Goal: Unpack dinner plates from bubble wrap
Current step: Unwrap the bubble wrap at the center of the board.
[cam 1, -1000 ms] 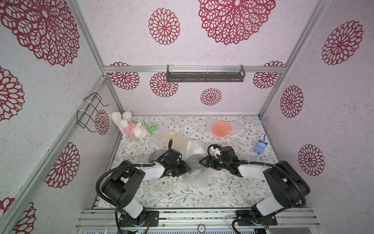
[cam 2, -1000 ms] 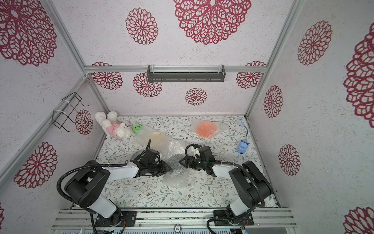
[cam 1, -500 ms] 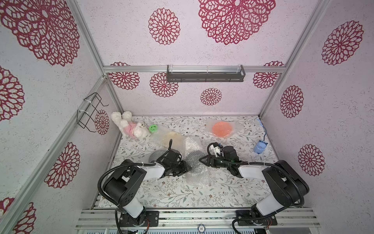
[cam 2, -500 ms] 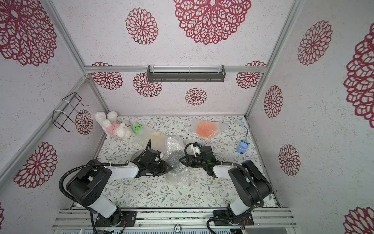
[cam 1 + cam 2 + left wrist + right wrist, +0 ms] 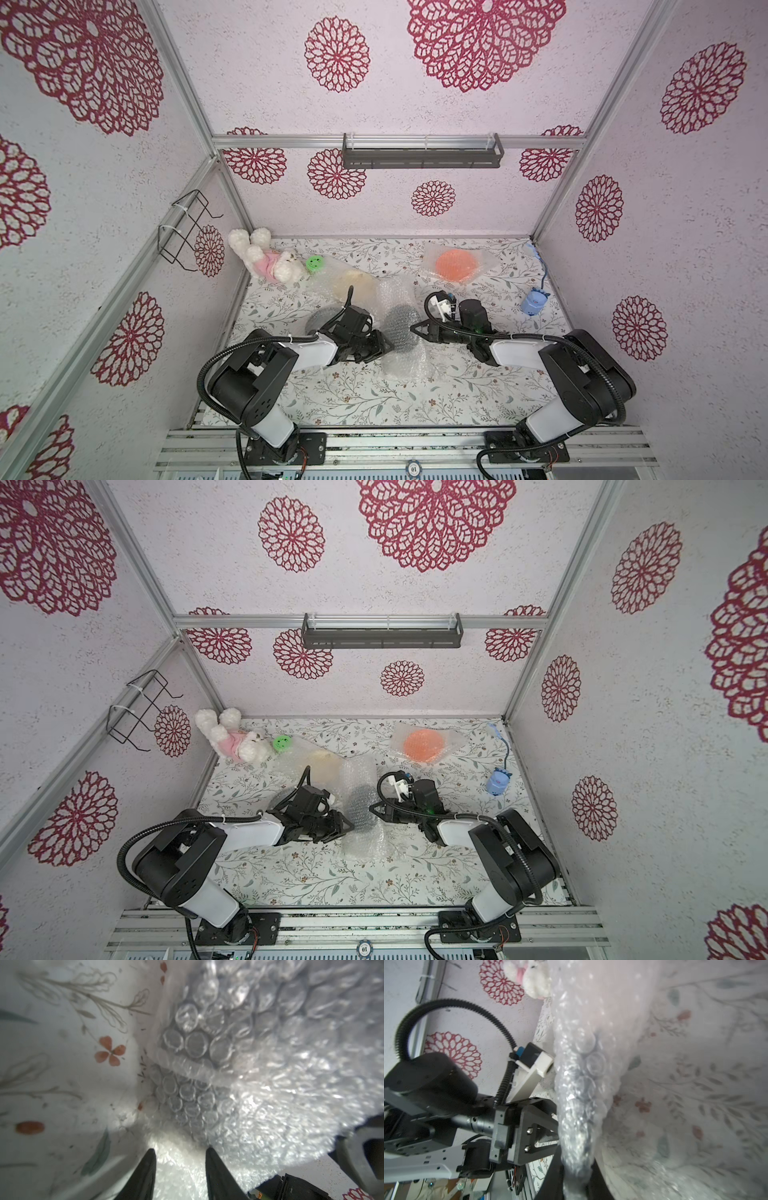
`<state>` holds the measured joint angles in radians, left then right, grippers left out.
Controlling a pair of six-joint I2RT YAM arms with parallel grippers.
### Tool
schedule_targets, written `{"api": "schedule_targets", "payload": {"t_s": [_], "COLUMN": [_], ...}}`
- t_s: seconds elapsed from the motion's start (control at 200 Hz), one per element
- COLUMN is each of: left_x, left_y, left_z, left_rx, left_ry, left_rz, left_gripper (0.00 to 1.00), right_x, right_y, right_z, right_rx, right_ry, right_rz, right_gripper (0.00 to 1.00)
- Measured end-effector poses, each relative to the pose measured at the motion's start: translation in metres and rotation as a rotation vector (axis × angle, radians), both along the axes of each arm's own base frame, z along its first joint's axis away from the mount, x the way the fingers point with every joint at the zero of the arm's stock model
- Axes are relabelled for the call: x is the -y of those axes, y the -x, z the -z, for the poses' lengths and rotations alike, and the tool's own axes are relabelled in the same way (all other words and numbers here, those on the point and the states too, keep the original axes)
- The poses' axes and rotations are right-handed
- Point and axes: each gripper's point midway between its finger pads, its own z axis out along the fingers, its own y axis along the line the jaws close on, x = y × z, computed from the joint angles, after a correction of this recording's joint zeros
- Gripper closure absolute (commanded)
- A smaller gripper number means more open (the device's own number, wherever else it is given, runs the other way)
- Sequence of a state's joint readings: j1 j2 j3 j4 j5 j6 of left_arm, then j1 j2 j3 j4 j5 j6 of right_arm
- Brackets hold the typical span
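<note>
- the black plate (image 5: 401,330), still inside its bubble wrap (image 5: 405,365), is mid-table (image 5: 332,399) between the arms.
- left gripper (image 5: 178,1167) grasps the wrapped edge.
- right gripper (image 5: 575,1178) is pinched onto the wrap opposite.

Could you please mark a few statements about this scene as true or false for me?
1. The orange plate sits towards the back wall, away from both arms. True.
2. The right gripper is open over bare table. False: it is pinched on the bubble wrap around the black plate.
3. The plush bunny lies in the back corner on the robot's left. True.
4. The black plate is fully unwrapped. False: bubble wrap covers it.
5. The green smiley disc lies on the orange plate. False: it lies beside the plush bunny.
</note>
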<state>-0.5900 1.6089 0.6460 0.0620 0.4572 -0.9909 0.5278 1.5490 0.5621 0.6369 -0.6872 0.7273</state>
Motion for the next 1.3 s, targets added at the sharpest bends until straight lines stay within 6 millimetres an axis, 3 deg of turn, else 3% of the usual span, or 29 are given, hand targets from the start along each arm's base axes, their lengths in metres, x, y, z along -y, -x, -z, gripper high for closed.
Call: {"api": "schedule_targets", "payload": {"t_s": [0.12, 0.23, 0.36, 0.425, 0.49, 0.605, 0.856, 0.986, 1.056, 1.121, 1.296], "left_x": [-0.002, -0.006, -0.017, -0.028, -0.038, -0.052, -0.062, -0.064, -0.065, -0.066, -0.079], "left_y": [0.005, 0.003, -0.004, -0.006, -0.006, -0.005, -0.002, 0.001, 0.000, 0.000, 0.007], "left_z": [-0.022, -0.062, -0.117, -0.136, -0.146, -0.143, -0.107, -0.100, -0.099, -0.097, -0.082], "left_rx": [0.023, 0.098, 0.229, 0.282, 0.319, 0.327, 0.245, 0.231, 0.233, 0.233, 0.211], "left_ry": [0.014, 0.027, 0.023, -0.003, -0.034, -0.099, -0.205, -0.219, -0.225, -0.233, -0.276], "left_rz": [0.009, 0.013, -0.014, -0.039, -0.060, -0.081, -0.071, -0.066, -0.067, -0.070, -0.093], "left_gripper": [0.56, 0.53, 0.37, 0.26, 0.21, 0.19, 0.19, 0.19, 0.20, 0.20, 0.21], "right_x": [-0.004, 0.004, 0.021, 0.032, 0.045, 0.075, 0.157, 0.183, 0.186, 0.176, 0.116], "right_y": [0.003, 0.008, 0.013, 0.008, 0.001, -0.005, 0.004, 0.004, 0.002, 0.003, 0.009], "right_z": [-0.020, -0.022, -0.035, -0.049, -0.066, -0.087, -0.094, -0.110, -0.106, -0.091, -0.036], "right_rx": [0.042, 0.019, 0.020, 0.041, 0.072, 0.106, 0.066, 0.085, 0.091, 0.087, 0.078], "right_ry": [-0.022, 0.009, 0.095, 0.164, 0.241, 0.406, 0.841, 0.983, 1.063, 1.139, 1.272], "right_rz": [-0.013, 0.005, 0.060, 0.108, 0.169, 0.277, 0.452, 0.512, 0.515, 0.469, 0.268], "right_gripper": [1.00, 1.00, 1.00, 1.00, 1.00, 1.00, 1.00, 1.00, 1.00, 1.00, 1.00]}}
